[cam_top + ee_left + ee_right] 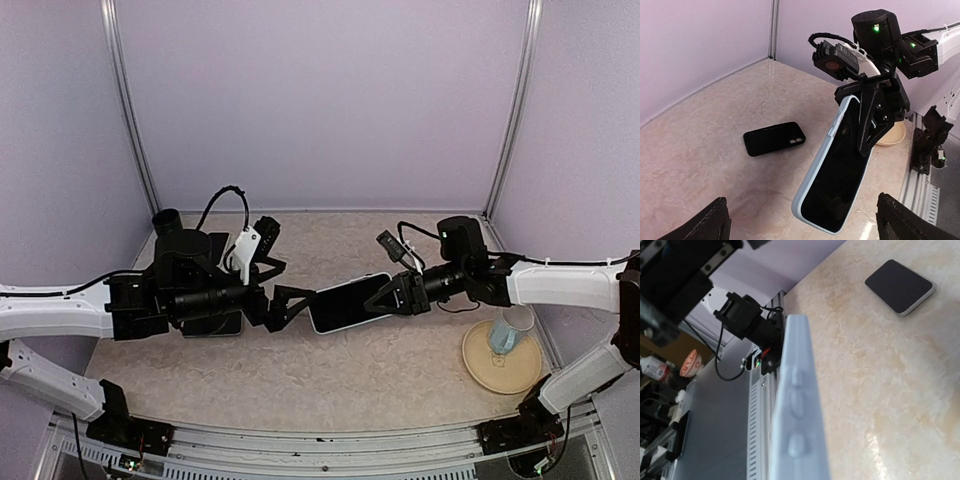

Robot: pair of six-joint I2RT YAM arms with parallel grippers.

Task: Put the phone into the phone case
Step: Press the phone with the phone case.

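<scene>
On the beige marbled tabletop, the right gripper clamps the right end of a pale blue, dark-faced phone case, held up at mid-table. The left gripper is spread wide just beside the case's left end. The flat black phone lies on the table at the left.

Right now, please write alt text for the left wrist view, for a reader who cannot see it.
The right hand holds a light-blue phone case tilted above the table, its dark face toward the camera. A black phone lies flat on the table behind it; the left hand shows only two fingertips in the bottom corners.
</scene>
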